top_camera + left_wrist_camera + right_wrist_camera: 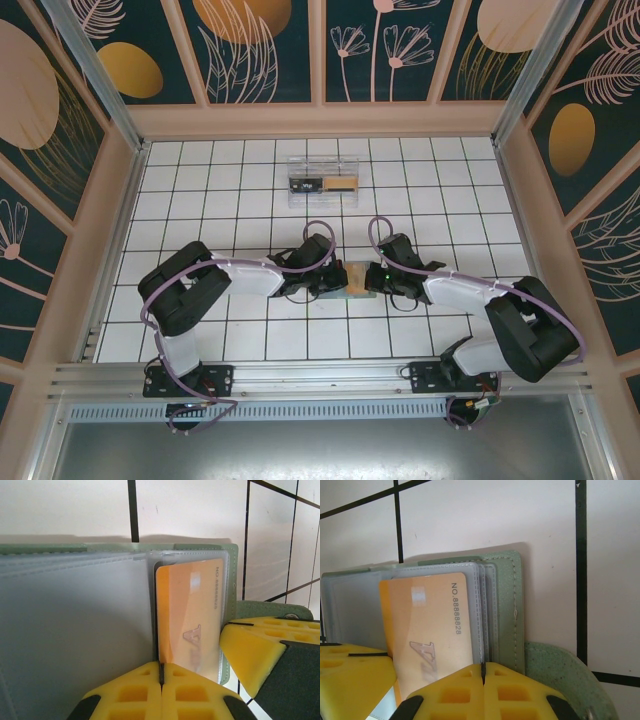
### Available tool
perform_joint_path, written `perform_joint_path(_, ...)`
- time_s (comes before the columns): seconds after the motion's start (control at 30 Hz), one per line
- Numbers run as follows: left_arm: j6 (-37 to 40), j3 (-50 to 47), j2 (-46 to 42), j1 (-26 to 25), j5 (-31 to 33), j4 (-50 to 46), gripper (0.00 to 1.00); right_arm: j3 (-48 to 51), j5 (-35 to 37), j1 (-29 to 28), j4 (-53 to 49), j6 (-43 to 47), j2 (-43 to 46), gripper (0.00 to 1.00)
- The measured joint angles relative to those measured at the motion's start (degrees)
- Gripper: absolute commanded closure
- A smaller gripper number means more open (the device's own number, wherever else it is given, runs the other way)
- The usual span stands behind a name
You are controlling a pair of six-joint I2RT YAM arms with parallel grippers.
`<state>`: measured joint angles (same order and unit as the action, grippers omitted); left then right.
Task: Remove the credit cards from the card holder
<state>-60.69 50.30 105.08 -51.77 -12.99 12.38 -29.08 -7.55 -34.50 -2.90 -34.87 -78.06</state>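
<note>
The card holder (345, 281) lies open on the tiled floor between both grippers, its grey-green cover (507, 605) under clear sleeves (75, 630). A tan credit card (192, 615) marked "NO.88888828" (425, 625) sits in the sleeve on the right. My left gripper (161, 672) (326, 281) is shut, its yellow pads pinching the thin edge at the card's left side. My right gripper (483, 672) (368, 279) is shut on the sleeve edge at the holder's right side. One of its fingers (250, 650) shows beside the card.
A clear plastic box (322, 182) with a dark card and a tan card in it stands a few tiles behind the holder. Wooden walls (120, 200) ring the white tiled floor. The holder's green closing tab (555, 675) sticks out on the right.
</note>
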Motion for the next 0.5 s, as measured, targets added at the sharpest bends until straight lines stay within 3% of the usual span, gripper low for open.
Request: perform_joint_path(0.5, 1.1, -3.1, -3.6, 1.2, 0.4, -0.7, 1.00, 0.0, 0.0, 0.0, 0.1, 0.0, -0.1, 1.00)
